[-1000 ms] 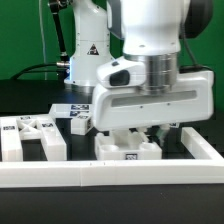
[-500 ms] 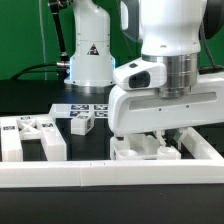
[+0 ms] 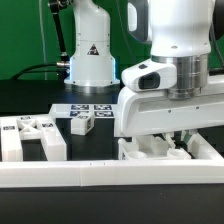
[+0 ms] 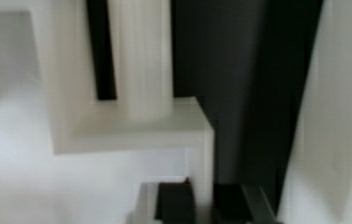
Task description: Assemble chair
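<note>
My gripper [image 3: 163, 137] is low over the table at the exterior view's right, and its jaws look shut on a chunky white chair piece [image 3: 150, 151] that rests on the table just behind the long white rail [image 3: 100, 173]. In the wrist view the gripper [image 4: 208, 203] shows two dark fingers close together at the picture's edge, with the white chair piece [image 4: 128, 110] ahead of them. Several other tagged white chair parts [image 3: 30, 135] lie at the exterior view's left. A small tagged block [image 3: 82, 123] sits mid-table.
The marker board [image 3: 88, 108] lies flat behind the small block. The arm's white base [image 3: 88, 55] stands at the back. The rail bends back along the exterior view's right edge [image 3: 205, 148], close beside the held piece.
My gripper and the white chair piece under it have moved steadily toward the exterior view's right, along the rail. The other parts have not moved.
</note>
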`<state>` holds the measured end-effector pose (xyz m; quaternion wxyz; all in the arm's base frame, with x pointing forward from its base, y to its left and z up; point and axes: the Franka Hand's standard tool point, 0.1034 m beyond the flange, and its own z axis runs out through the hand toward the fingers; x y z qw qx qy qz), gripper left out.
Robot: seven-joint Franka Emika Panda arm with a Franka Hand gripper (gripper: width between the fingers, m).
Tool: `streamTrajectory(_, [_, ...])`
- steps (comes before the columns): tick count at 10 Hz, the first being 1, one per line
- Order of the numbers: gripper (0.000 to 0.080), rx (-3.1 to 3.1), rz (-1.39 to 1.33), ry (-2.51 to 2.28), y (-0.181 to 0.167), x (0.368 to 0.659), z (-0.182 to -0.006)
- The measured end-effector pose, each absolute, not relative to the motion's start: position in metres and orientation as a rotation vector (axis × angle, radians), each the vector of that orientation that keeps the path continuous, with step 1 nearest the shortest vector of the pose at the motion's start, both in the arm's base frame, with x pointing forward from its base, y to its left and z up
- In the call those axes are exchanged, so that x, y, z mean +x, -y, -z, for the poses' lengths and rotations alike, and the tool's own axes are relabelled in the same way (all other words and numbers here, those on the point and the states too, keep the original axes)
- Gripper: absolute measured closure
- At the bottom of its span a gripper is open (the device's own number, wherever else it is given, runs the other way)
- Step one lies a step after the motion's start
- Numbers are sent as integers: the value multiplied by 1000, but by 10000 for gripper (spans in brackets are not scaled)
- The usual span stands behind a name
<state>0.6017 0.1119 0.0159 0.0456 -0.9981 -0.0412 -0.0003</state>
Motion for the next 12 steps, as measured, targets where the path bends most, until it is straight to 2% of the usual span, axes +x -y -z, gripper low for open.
streamTrajectory(10, [762,-3047,10,178,-113,603,-21])
streamTrajectory(11, [654,-3046,6,182,-114,603,-26])
streamTrajectory(12, [502,-3046,1,196,-113,604,-34])
